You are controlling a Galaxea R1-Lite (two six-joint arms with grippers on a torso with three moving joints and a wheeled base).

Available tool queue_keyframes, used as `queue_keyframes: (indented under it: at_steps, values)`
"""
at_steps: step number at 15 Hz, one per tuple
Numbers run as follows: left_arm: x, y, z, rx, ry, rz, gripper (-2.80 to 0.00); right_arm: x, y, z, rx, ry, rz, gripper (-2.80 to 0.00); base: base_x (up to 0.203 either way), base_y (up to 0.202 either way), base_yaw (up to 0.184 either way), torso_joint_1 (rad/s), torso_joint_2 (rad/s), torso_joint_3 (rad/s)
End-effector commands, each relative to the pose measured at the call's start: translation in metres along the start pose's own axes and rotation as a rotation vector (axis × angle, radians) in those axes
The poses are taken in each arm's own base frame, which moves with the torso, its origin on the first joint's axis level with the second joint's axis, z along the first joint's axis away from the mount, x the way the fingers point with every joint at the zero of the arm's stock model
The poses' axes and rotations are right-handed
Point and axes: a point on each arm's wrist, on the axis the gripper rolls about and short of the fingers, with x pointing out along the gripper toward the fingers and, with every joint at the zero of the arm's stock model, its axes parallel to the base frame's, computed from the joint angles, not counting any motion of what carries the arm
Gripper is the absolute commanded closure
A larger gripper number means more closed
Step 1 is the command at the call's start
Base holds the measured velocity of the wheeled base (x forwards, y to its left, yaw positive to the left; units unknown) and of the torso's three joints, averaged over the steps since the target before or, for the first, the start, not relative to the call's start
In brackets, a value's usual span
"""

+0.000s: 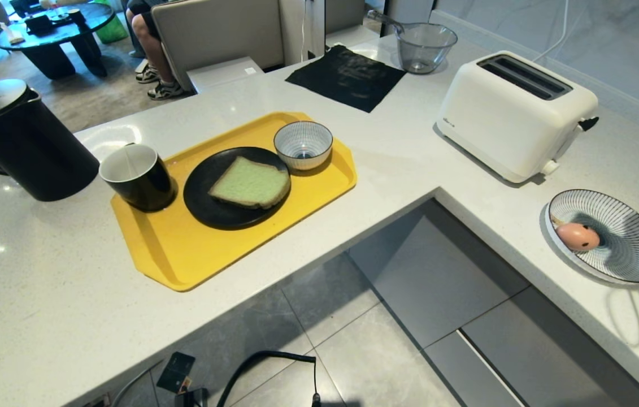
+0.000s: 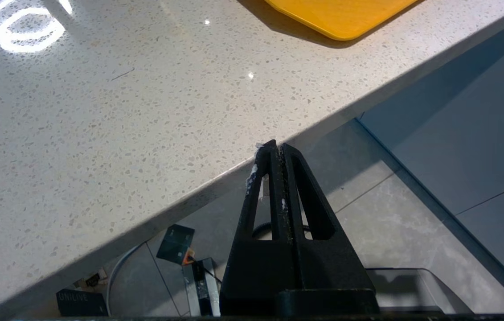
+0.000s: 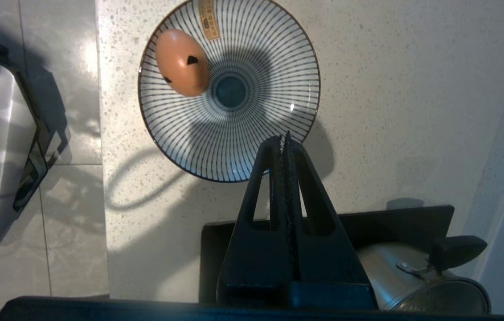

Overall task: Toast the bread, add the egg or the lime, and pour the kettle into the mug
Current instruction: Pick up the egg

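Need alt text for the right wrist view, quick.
The shut right claw hangs above the near rim of a striped bowl holding the egg, on a speckled counter. A metal pot sits behind.

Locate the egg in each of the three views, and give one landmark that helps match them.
Head view: the egg lies at the right side, on the left inner slope of the wide striped bowl on the counter.
Left wrist view: not in it.
Right wrist view: the egg is near the top, against the same striped bowl's rim, beyond the shut right gripper.
Shared landmark: the striped bowl.
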Motion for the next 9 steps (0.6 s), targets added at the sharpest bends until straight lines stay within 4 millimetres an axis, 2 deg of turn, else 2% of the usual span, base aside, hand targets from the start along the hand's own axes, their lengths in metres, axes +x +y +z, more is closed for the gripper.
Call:
queue_keyframes:
  at_steps: [1,5,9]
  values:
    - [0.001,0.0,-0.004,0.0,0.013,0.001,0.0,0.004,-0.002,-0.002,0.004,0.013,0.008,0.0,0.0,0.0,0.0,0.0,0.0,0.0]
    - [0.001,0.0,-0.004,0.0,0.013,0.001,0.0,0.009,-0.004,-0.003,-0.022,0.028,-0.029,0.0,0.0,0.0,0.0,0.0,0.0,0.0]
    - [0.001,0.0,-0.004,0.0,0.013,0.001,0.0,0.029,-0.009,-0.01,-0.014,0.09,-0.006,0.0,0.0,0.0,0.0,0.0,0.0,0.0]
